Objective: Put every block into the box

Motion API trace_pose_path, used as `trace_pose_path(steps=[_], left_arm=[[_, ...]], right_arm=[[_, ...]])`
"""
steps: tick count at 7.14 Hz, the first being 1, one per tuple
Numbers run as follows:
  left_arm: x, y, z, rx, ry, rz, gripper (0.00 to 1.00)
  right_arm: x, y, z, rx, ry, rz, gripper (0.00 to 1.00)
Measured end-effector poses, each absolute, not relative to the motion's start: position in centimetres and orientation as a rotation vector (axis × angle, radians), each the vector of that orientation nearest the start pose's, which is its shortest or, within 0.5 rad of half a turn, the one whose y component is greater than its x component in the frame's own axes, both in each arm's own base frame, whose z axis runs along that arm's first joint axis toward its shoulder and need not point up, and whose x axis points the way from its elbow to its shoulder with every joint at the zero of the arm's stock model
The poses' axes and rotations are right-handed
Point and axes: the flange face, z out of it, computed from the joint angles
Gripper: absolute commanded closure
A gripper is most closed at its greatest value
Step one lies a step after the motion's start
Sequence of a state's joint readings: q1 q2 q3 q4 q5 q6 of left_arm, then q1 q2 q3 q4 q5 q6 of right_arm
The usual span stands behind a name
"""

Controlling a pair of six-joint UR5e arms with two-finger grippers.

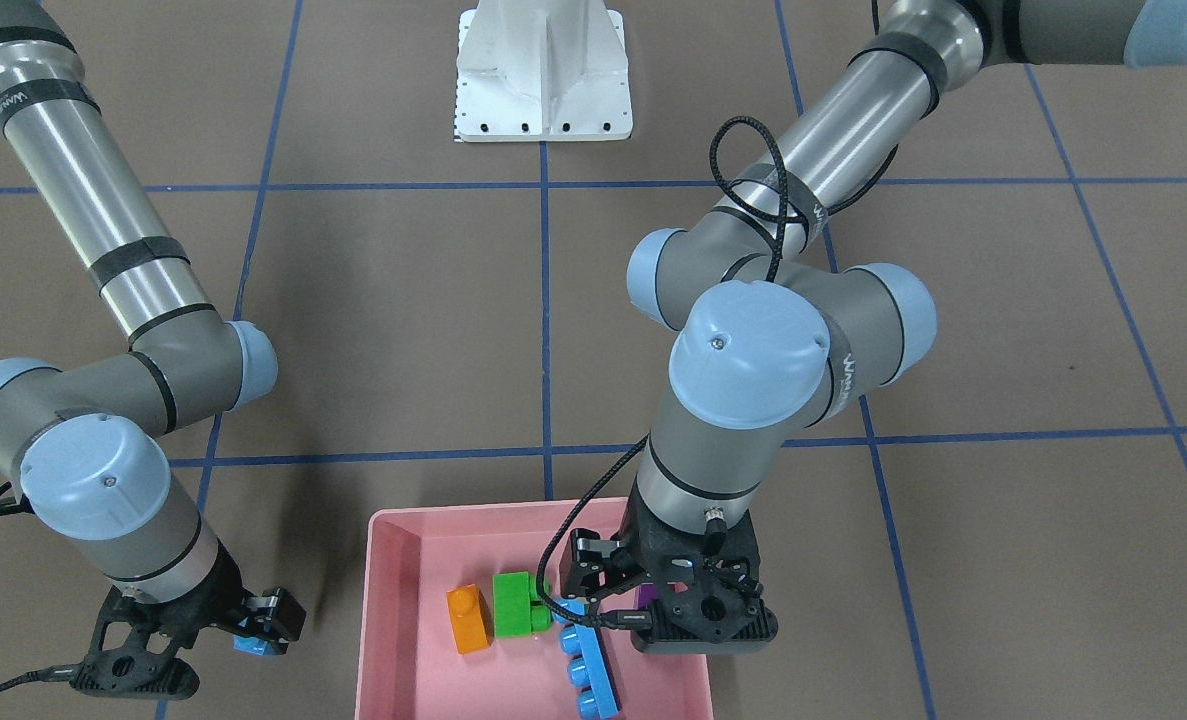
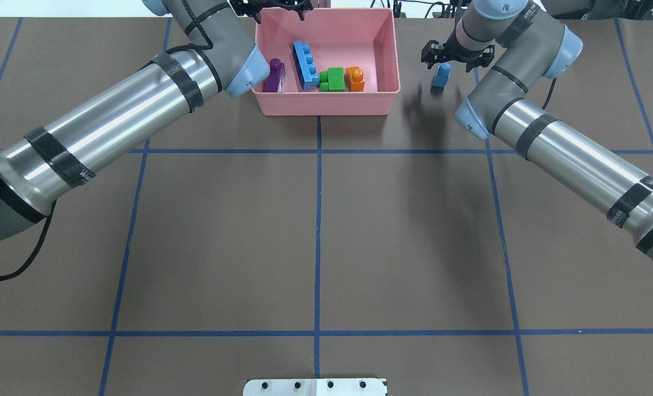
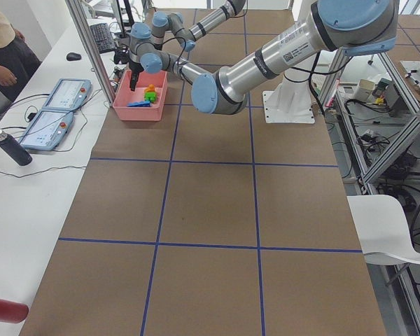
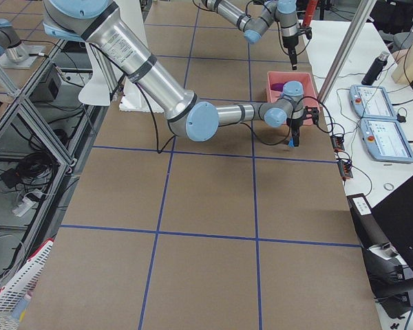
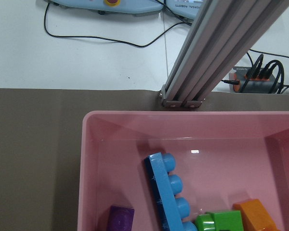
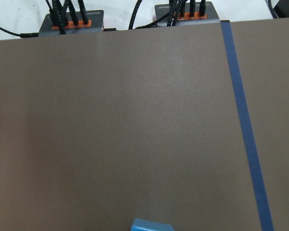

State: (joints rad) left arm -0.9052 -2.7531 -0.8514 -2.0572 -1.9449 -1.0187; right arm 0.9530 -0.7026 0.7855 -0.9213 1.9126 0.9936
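Note:
The pink box (image 2: 326, 104) stands at the table's far edge. In it lie the purple block (image 2: 274, 76), the long light-blue block (image 2: 305, 65), the green block (image 2: 334, 79) and the orange block (image 2: 355, 78). The left wrist view shows the box's wall (image 5: 89, 183) and the light-blue block (image 5: 167, 192). My left gripper (image 1: 593, 585) hovers over the box near the purple block (image 1: 646, 596); it looks open and empty. My right gripper (image 2: 455, 60) is beside the box, open and empty above the small blue block (image 2: 440, 76), which stands on the table. That block also shows in the front view (image 1: 256, 640).
The white robot base (image 1: 543, 75) sits at the table's near side. Blue tape lines cross the brown table top. An aluminium post (image 5: 216, 53) and power strips (image 6: 72, 21) stand just beyond the box, with tablets (image 3: 59, 105) and a bottle (image 3: 10, 148) on the side bench.

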Motion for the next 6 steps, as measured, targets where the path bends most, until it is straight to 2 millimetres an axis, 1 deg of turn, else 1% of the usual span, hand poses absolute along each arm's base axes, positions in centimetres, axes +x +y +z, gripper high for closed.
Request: trace_pose_path(steps=[1,2,3,4,6], left_arm=[[46.4,-74.5,11.2,0.362,0.936,-0.149,0.00],[46.3,-74.1,10.6,0.355,0.933,-0.150,0.00],[46.3,-73.9,10.4,0.350,0.930,-0.148,0.00],[46.4,-73.8,10.4,0.348,0.927,-0.145,0.00],[46.5,-73.7,10.4,0.348,0.926,-0.143,0.00]], right_arm=[[-41.7,-75.1,41.2,0.266,-0.752,0.235,0.17],[-42.1,-75.1,41.3,0.262,-0.750,0.237,0.41],[-42.5,-75.3,41.1,0.259,-0.747,0.239,0.53],[-42.7,-75.5,41.2,0.254,-0.742,0.240,1.00],[-43.1,-75.4,41.3,0.251,-0.738,0.238,1.00]])
